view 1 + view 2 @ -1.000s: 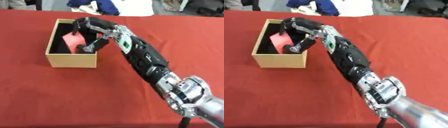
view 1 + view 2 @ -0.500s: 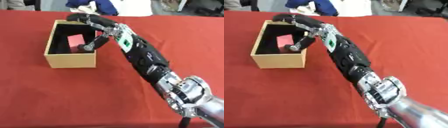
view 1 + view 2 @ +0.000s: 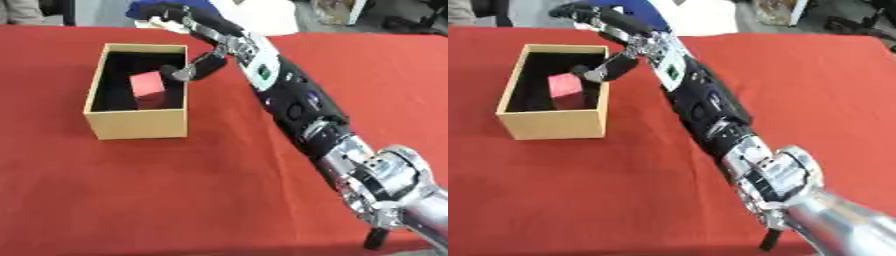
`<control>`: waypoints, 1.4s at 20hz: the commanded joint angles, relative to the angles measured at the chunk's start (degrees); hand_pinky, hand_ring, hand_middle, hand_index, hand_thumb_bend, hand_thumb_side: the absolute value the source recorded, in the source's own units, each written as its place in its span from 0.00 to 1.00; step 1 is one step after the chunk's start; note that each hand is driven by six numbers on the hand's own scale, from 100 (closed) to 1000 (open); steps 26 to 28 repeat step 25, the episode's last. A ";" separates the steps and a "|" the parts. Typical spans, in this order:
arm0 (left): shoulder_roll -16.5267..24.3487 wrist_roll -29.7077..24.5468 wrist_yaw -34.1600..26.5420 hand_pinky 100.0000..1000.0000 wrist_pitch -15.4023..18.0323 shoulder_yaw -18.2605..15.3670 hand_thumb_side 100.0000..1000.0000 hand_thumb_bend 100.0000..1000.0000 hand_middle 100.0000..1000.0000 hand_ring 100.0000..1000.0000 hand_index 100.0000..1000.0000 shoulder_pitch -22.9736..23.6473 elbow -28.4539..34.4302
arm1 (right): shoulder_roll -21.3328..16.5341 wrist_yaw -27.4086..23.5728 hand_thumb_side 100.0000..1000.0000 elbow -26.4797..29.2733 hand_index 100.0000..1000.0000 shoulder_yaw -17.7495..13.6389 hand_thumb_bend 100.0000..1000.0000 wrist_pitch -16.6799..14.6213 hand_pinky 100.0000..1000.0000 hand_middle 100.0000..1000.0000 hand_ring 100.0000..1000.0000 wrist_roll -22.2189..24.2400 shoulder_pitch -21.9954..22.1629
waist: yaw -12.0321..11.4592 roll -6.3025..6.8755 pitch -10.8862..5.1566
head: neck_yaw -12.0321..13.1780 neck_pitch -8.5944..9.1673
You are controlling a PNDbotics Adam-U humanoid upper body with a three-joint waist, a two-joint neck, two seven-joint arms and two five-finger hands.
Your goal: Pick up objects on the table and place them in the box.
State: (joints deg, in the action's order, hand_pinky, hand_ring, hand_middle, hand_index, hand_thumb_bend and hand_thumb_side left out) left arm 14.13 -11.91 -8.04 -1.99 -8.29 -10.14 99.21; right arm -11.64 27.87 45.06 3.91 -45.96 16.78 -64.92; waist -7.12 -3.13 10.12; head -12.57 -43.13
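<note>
A counter [image 3: 175, 190] covered in red cloth is seen from above, filling most of the frame. In the upper left of the frame an open tan box [image 3: 136, 125] with a dark interior is set on the cloth. Inside it a red block [image 3: 147, 86] is seen lying on the floor of the box, toward the right half of the compartment and nearer the front wall than the far wall; one flat side is turned toward the camera.

The right arm is stretched diagonally from the lower right corner of the frame up toward the top centre, its silver joint largest at the bottom right and its black forearm narrowing toward the wrist. The right hand [image 3: 206, 42] is held above the right wall of the box, at the upper centre-left of the frame. Its fingers [image 3: 171, 11] are extended and spread toward the far edge of the counter, and the thumb [image 3: 194, 69] is pointed down and to the left, its tip over the box's dark interior. Nothing is enclosed by the hand; it is released. The red block is placed below and to the left of the thumb tip, close to it but apart from it.

The left hand is not shown in either view.
</note>
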 commanded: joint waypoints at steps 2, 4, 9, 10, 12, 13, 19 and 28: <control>1.37 0.88 0.02 0.83 0.01 -1.20 0.73 0.20 0.53 0.70 0.60 0.10 0.73 | -6.81 -12.70 0.07 5.85 0.97 0.55 0.15 3.17 0.88 0.85 0.96 3.28 0.76 | 1.74 0.41 -1.11 | 1.87 -0.44; 1.34 1.18 0.13 0.83 0.00 -1.48 0.73 0.20 0.53 0.70 0.60 0.36 0.76 | -9.89 -18.90 0.11 8.44 0.98 0.54 0.10 5.92 0.89 0.86 0.97 5.12 2.46 | 2.93 0.51 -1.06 | 2.77 -0.38; 1.17 1.77 0.46 0.83 0.04 -2.07 0.73 0.20 0.53 0.71 0.60 0.89 0.77 | -16.81 -28.07 0.19 13.65 1.00 -0.99 0.02 12.19 0.90 0.86 0.98 7.11 8.22 | 5.73 1.10 -0.94 | 4.72 -0.20; 1.12 1.88 0.55 0.83 0.06 -2.17 0.73 0.20 0.53 0.71 0.60 1.00 0.77 | -17.96 -28.90 0.21 14.48 1.00 -1.38 0.00 13.06 0.90 0.86 0.99 7.08 9.64 | 6.27 1.25 -0.83 | 5.26 -0.09; 1.04 2.01 0.72 0.83 0.11 -2.31 0.73 0.20 0.53 0.71 0.60 1.15 0.77 | -20.08 -29.95 0.19 16.10 1.00 -2.00 0.02 14.17 0.90 0.86 0.99 7.03 12.41 | 7.04 1.42 -0.71 | 6.06 -0.03; 0.96 2.08 0.67 0.83 0.14 -2.36 0.73 0.20 0.53 0.71 0.60 1.20 0.78 | -21.03 -30.24 0.19 16.82 1.00 -2.28 0.03 14.45 0.90 0.86 0.99 6.93 13.70 | 7.40 1.49 -0.67 | 6.34 -0.01; 0.73 2.30 1.30 0.83 -0.01 -2.64 0.74 0.20 0.53 0.71 0.60 1.48 0.66 | -25.18 -31.59 0.19 20.92 1.00 -4.41 0.03 14.62 0.90 0.85 0.99 4.88 21.66 | 9.63 1.66 -0.26 | 7.53 -0.21; 0.50 2.50 1.73 0.83 -0.05 -2.86 0.74 0.20 0.53 0.71 0.60 1.58 0.61 | -25.95 -33.42 0.31 24.05 1.00 -6.30 0.00 15.45 0.90 0.83 0.99 2.92 28.15 | 10.89 1.90 0.22 | 8.87 -0.52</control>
